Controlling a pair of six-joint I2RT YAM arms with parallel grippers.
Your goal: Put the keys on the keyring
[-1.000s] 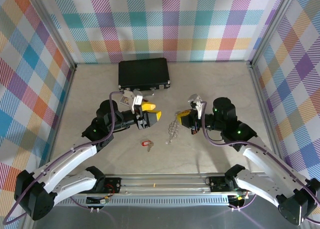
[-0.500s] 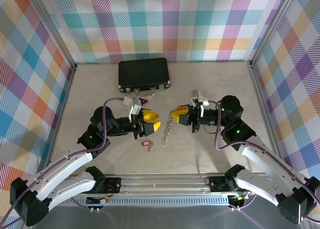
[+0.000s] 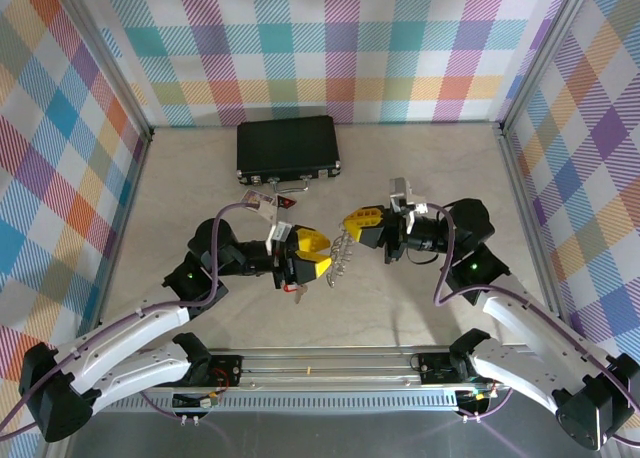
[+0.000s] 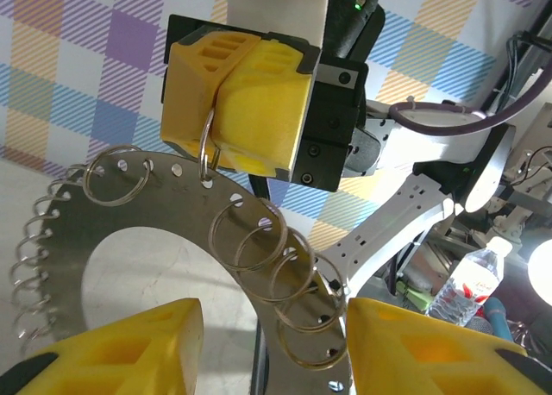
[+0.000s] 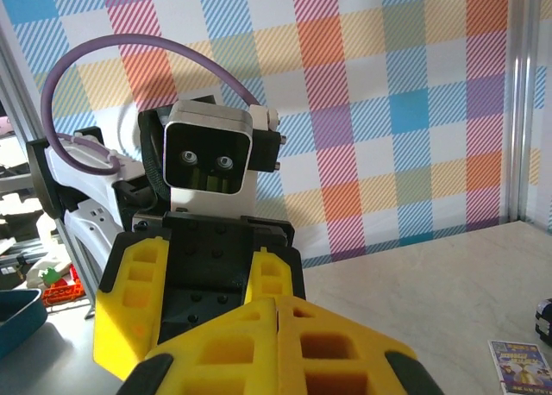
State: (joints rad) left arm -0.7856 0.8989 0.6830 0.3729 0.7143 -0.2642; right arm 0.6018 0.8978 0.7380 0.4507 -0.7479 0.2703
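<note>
**Keyring hung out for threading, keys not picked up**

Right gripper (image 4: 222, 128) is pressed together on one small loop at the top edge of the keyring (image 4: 164, 201). The flat toothed crescent and its row of split rings therefore hang free below its fingertips, clear of the table (image 3: 400, 308). My read: pinching a single loop rather than the plate leaves the rings unobstructed and turns the whole thing toward the other arm.

Left gripper (image 4: 272, 352) sits directly opposite with jaws spread. Its yellow pads are on either side of the crescent's lower end, and the plate runs through the gap. No contact that I can see, but the plate end is close to one pad, so I can't rule out a brush. It looks like it's lining up to steady the plate or single out a ring.

Keys (image 3: 296, 292) lie on the table just under the left gripper, mostly hidden by it, with only a bit of red tag and metal showing. Neither arm holds them.

Judgement: early stage, since the keys have yet to be grasped. Risk: the plate swings on its one loop if nudged.
</note>
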